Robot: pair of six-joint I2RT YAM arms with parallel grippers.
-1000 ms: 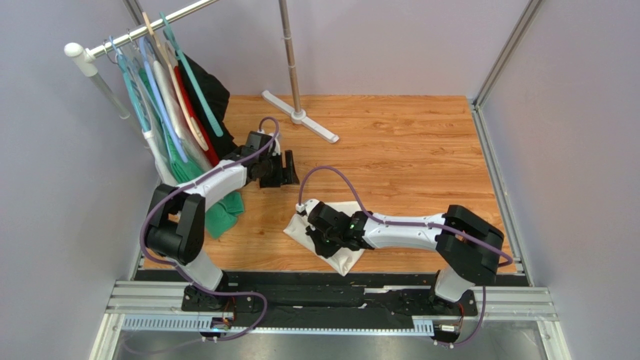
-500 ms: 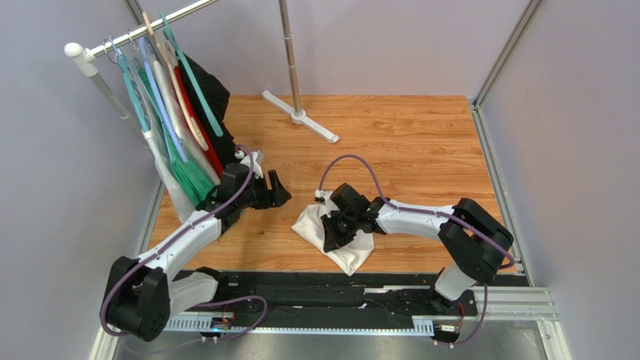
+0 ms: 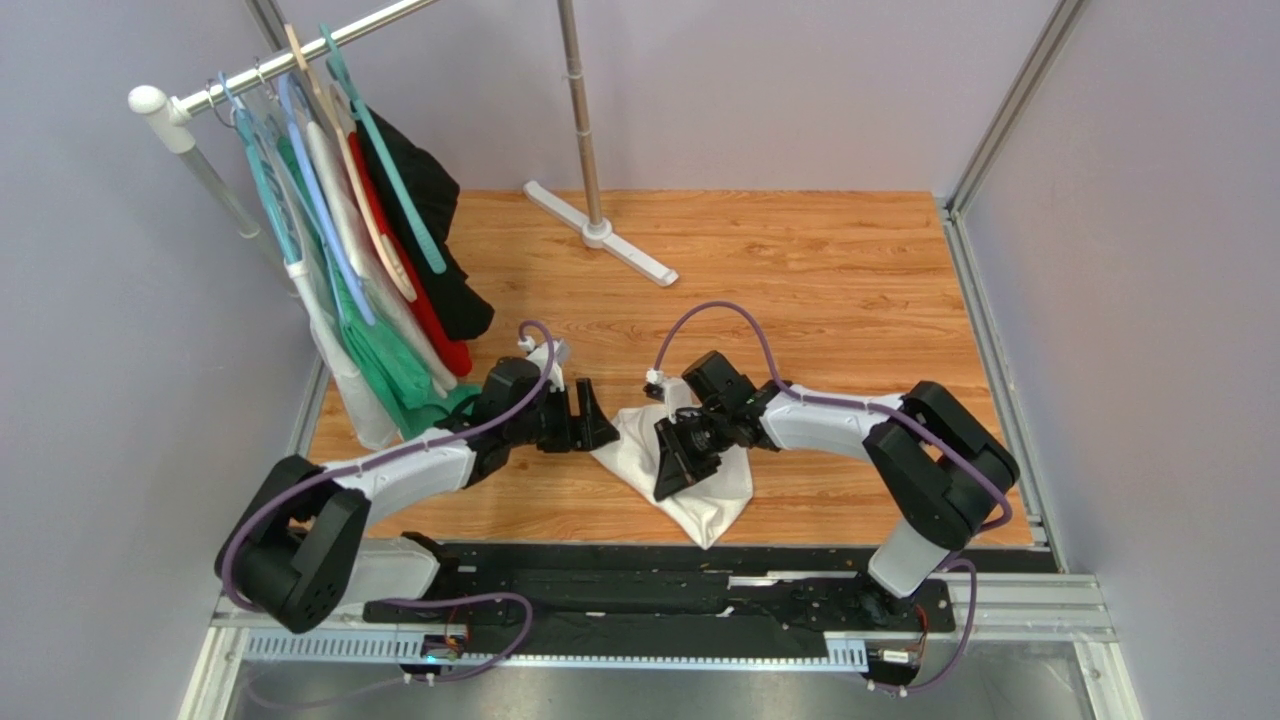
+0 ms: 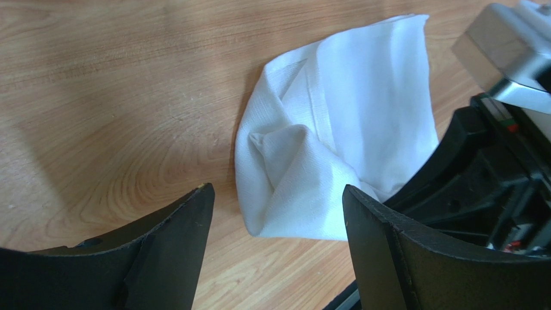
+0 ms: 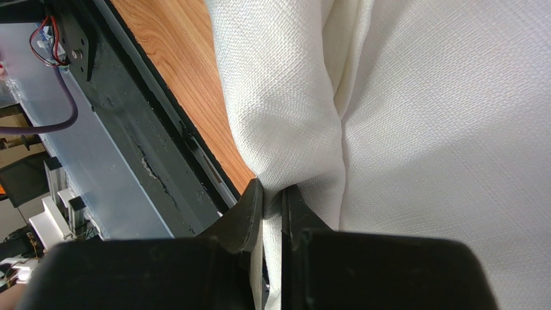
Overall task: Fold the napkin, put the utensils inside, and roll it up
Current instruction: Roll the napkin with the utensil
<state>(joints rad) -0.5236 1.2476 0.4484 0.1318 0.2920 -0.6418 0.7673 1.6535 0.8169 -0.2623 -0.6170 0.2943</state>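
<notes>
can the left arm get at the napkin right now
Probably yes: the left claw is open, the napkin bunched just ahead with nothing between them; the right claw pinches another fold.

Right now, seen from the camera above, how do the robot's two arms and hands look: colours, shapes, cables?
Both the left arm and right arm have white links between bulky black joints. A purple cable loops along each. The left hand and right hand are black, each with two angular, wedge-shaped fingers.
</notes>
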